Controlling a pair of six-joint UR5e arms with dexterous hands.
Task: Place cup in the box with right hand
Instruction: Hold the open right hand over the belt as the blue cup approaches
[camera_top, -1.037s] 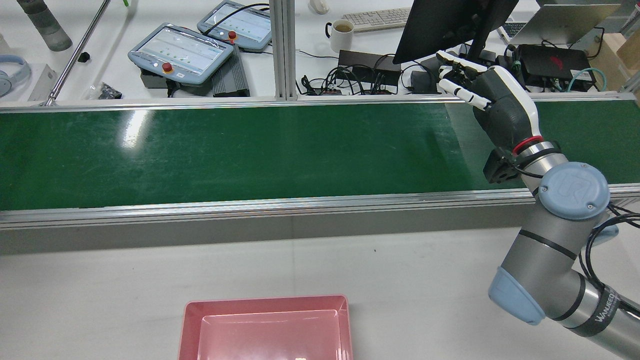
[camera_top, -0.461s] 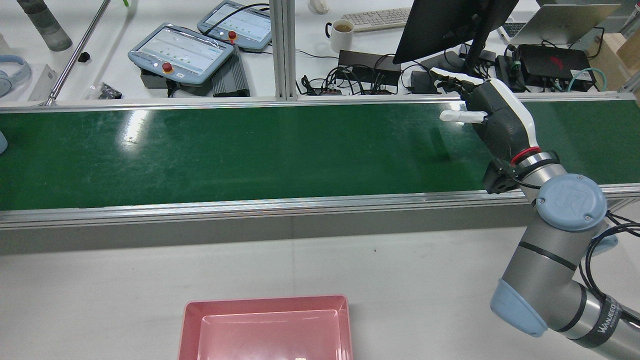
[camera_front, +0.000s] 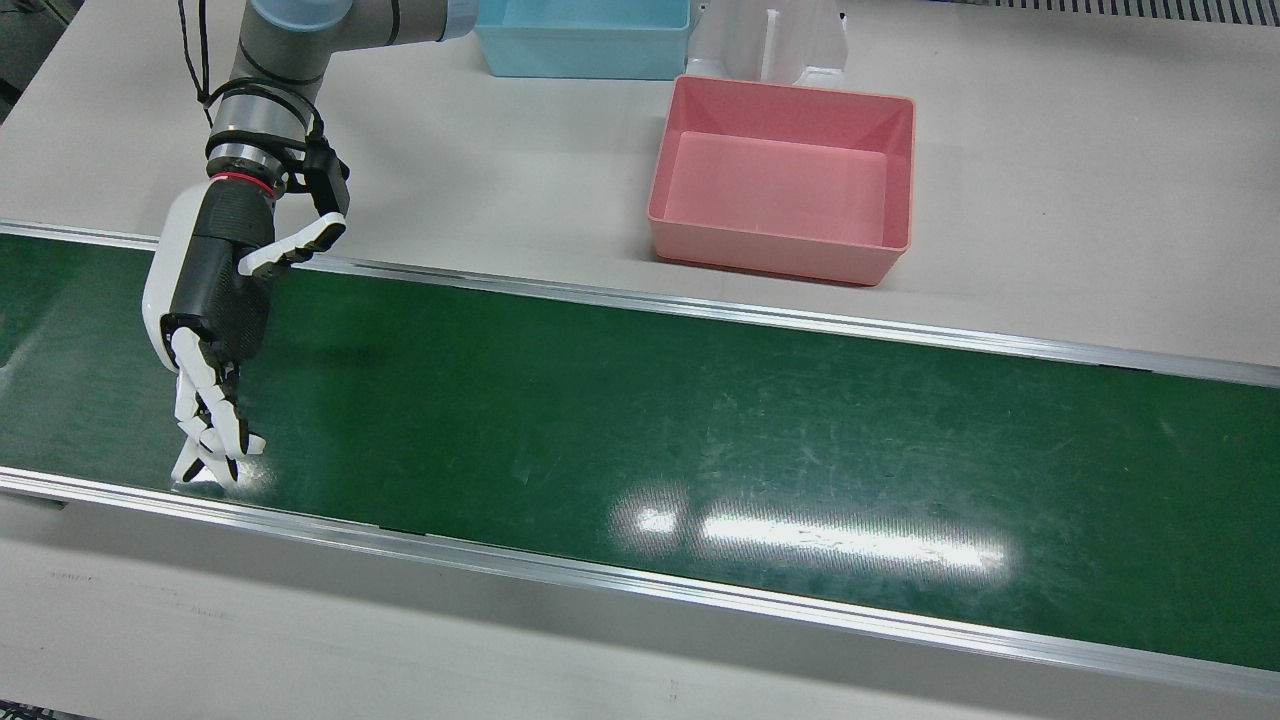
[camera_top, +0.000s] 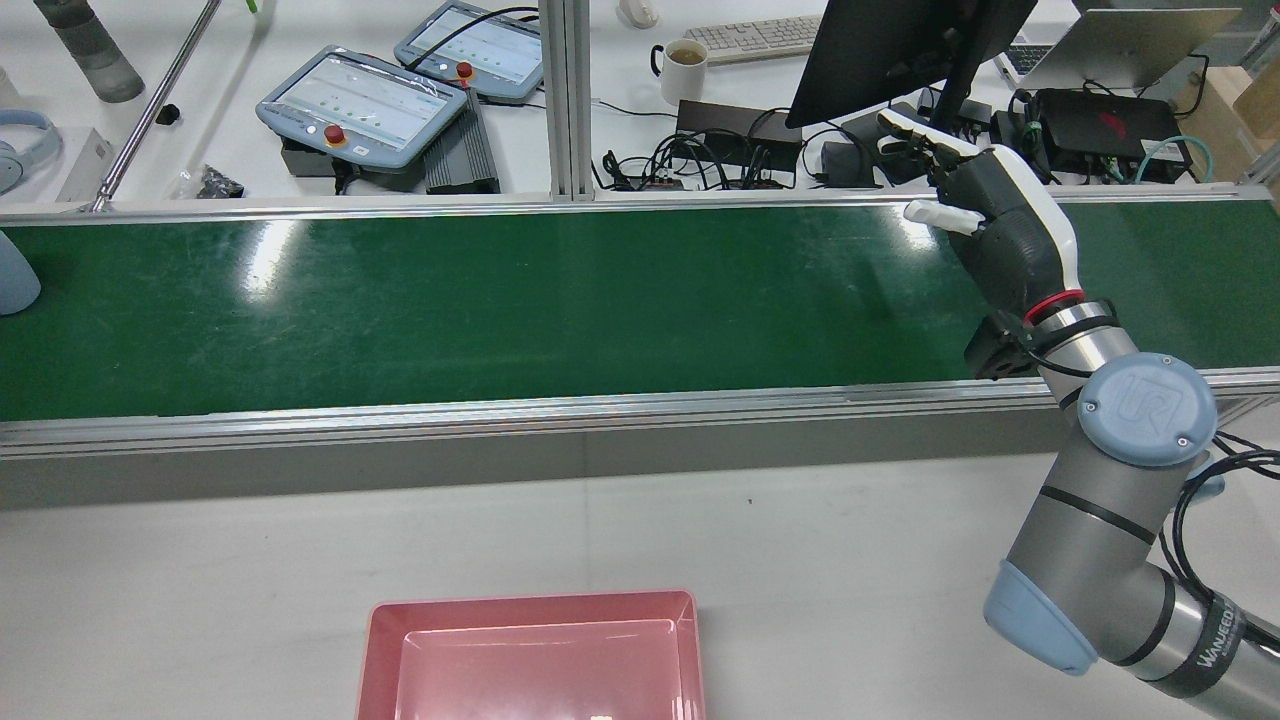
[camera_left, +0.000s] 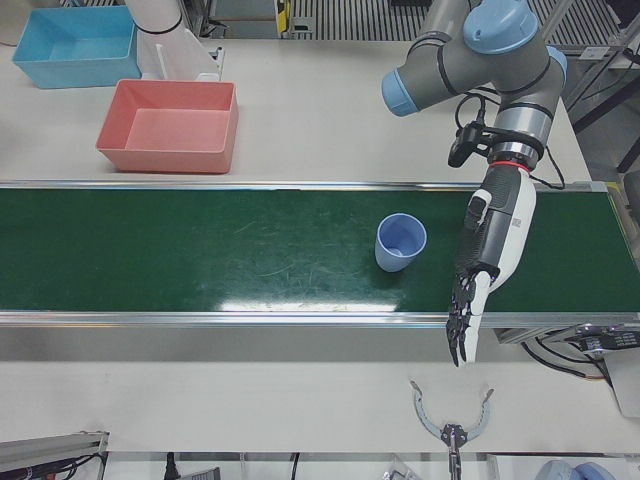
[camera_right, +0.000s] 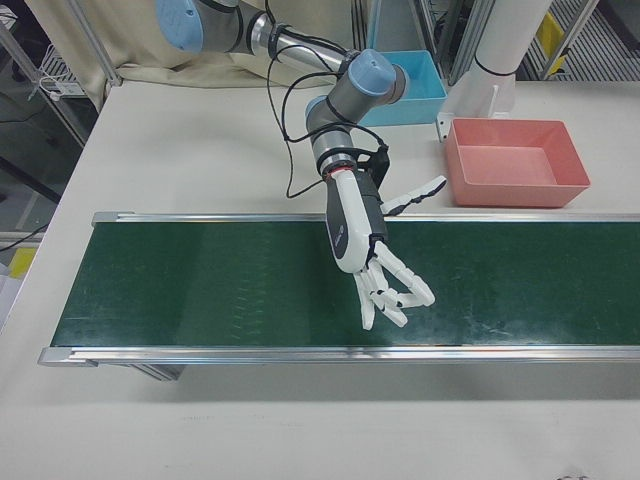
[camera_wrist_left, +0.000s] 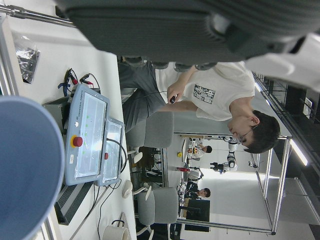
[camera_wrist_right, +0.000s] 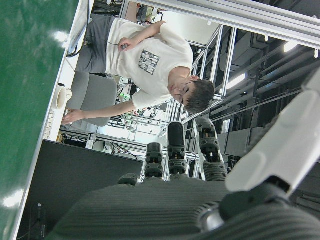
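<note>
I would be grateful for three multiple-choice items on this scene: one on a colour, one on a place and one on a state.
1. What colour is the box next to the pink box?
A. yellow
B. blue
C. black

2. Where is the cup?
A. on the green belt
B. in the pink box
C. in the blue box

3. What state is the right hand in?
A. shut on the cup
B. shut on nothing
C. open and empty

Answers:
1 B: the front view shows a blue box behind the pink one.
2 A: the left-front view shows it standing on the belt.
3 C: its fingers are spread above the belt and hold nothing.
</note>
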